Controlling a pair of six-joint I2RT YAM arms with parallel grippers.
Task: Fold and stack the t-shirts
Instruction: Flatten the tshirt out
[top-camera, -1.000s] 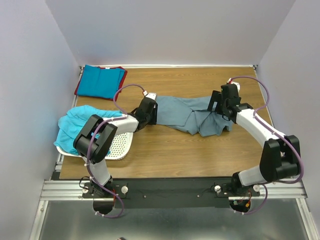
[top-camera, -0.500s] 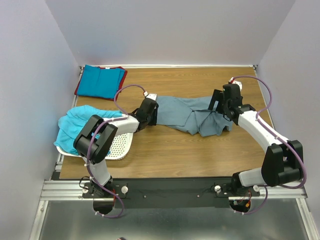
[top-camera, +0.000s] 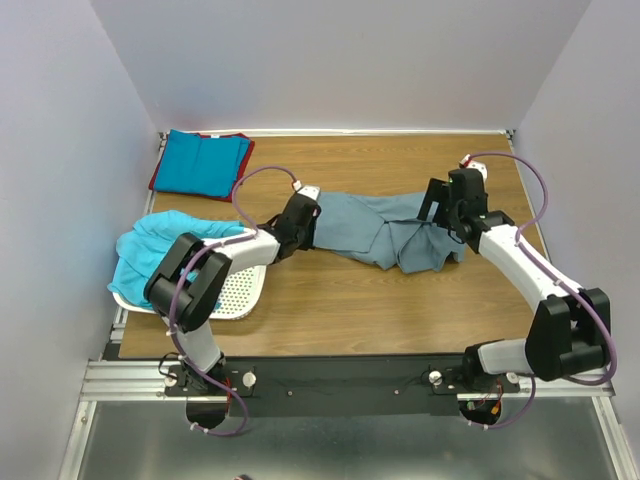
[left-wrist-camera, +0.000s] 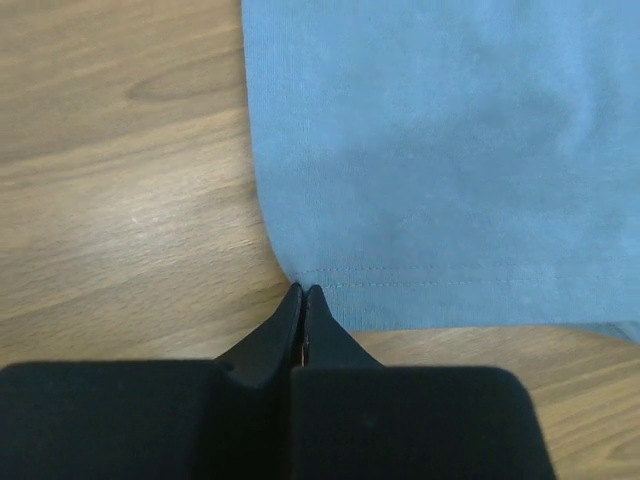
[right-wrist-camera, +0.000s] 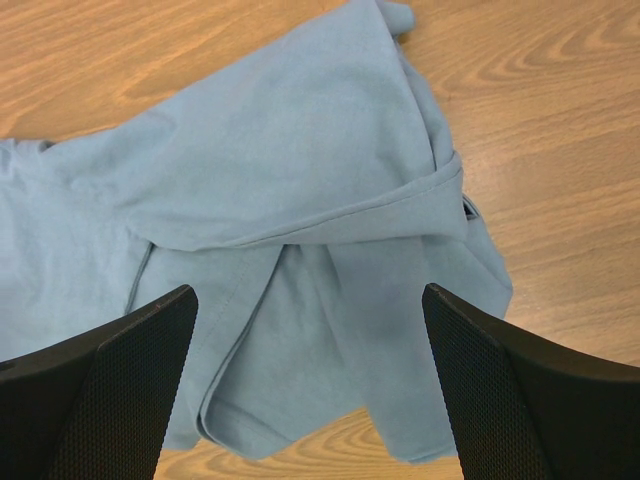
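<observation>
A large dusty grey-blue t-shirt (top-camera: 355, 222) lies stretched across the middle of the table, its right end bunched in folds (right-wrist-camera: 300, 200). At its left edge my left gripper (top-camera: 310, 225) is low over the wood. The left wrist view shows that gripper (left-wrist-camera: 303, 290) shut, tips pinched together on the stitched hem corner of the shirt (left-wrist-camera: 440, 150). My right gripper (top-camera: 441, 207) hovers over the bunched end. There it (right-wrist-camera: 308, 295) stands wide open, with the cloth lying below and nothing between the fingers.
A turquoise t-shirt (top-camera: 160, 245) is heaped in the white perforated basket (top-camera: 242, 290) at the near left. A folded bright blue t-shirt (top-camera: 203, 162) lies on a red one (top-camera: 154, 183) at the far left corner. Walls close in left, right and back.
My left gripper has closed at the shirt's hem corner. The right arm has risen slightly, its gripper still open over the bunched end.
</observation>
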